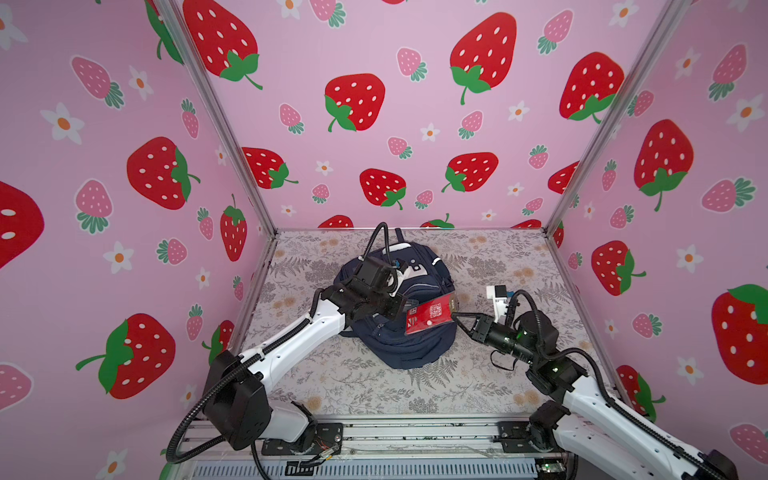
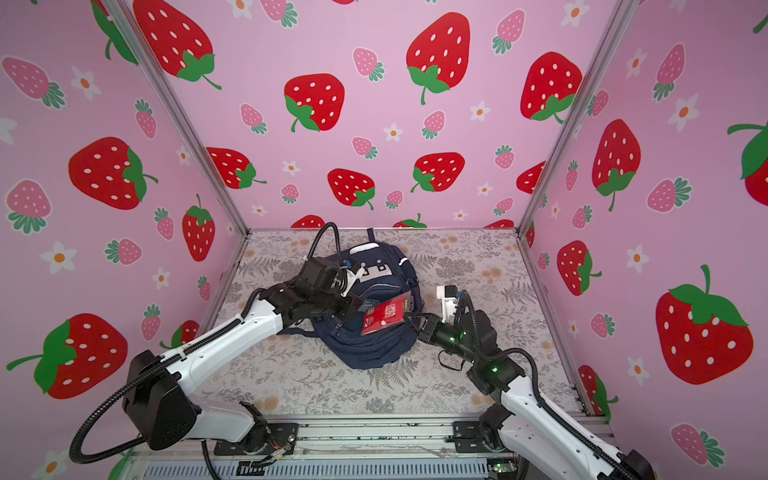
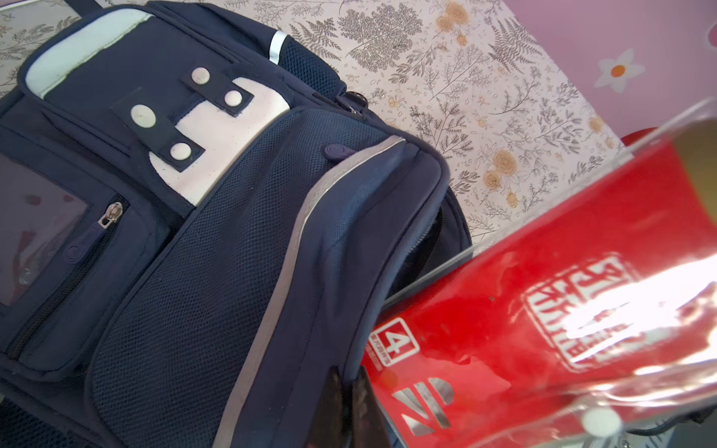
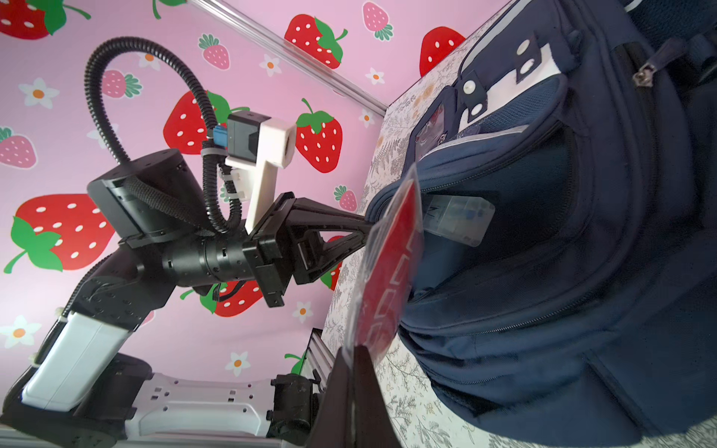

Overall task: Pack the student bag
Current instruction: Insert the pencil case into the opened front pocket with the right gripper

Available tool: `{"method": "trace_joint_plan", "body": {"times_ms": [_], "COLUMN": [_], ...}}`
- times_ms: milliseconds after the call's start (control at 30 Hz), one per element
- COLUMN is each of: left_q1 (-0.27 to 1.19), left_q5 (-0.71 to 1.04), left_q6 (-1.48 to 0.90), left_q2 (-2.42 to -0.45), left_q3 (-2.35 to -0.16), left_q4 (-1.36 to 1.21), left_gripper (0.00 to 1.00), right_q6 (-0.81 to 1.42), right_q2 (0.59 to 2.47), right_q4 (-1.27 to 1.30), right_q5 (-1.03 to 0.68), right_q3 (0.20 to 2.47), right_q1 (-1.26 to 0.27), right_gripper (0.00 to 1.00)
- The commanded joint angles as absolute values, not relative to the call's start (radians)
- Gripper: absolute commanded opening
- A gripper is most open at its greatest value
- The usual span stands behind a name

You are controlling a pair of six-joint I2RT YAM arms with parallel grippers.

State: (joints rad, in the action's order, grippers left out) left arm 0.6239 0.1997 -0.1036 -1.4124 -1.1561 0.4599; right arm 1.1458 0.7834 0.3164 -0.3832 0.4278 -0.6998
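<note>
The student bag [image 1: 415, 349] lies flat on the flowered table [image 1: 353, 382], under the left gripper [image 1: 409, 305] and just ahead of the right gripper [image 1: 455, 314]. The right gripper pinches the nearest edge of a red packet [image 1: 430, 318] in clear wrap. The packet's far end is at an open pocket, where the left gripper is closed. On what it is closed, I cannot tell.
</note>
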Motion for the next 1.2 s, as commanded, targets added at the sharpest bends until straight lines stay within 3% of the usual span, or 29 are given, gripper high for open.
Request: {"method": "trace_joint_plan", "body": {"times_ms": [0,400,1167], "left_q1": [0.618,0.615,0.615], "left_q5": [0.262,0.273,0.270], "left_q6": [-0.113,-0.098,-0.050], "left_q2": [-1.391,-1.373,-1.335], "left_q3": [-1.167,-1.164,-1.142], "left_q4": [0.390,0.397,0.432], "left_gripper": [0.00,0.00,0.00], "right_q6": [1.220,1.215,1.192], "right_q2": [0.826,1.076,1.381], "right_q4": [0.532,0.671,0.566], "right_q5": [-0.332,-0.287,-0.199], "right_q3": [0.414,0.457,0.619], "right_q1": [-0.716,-0.793,-0.804], "right_gripper": [0.00,0.00,0.00]}}
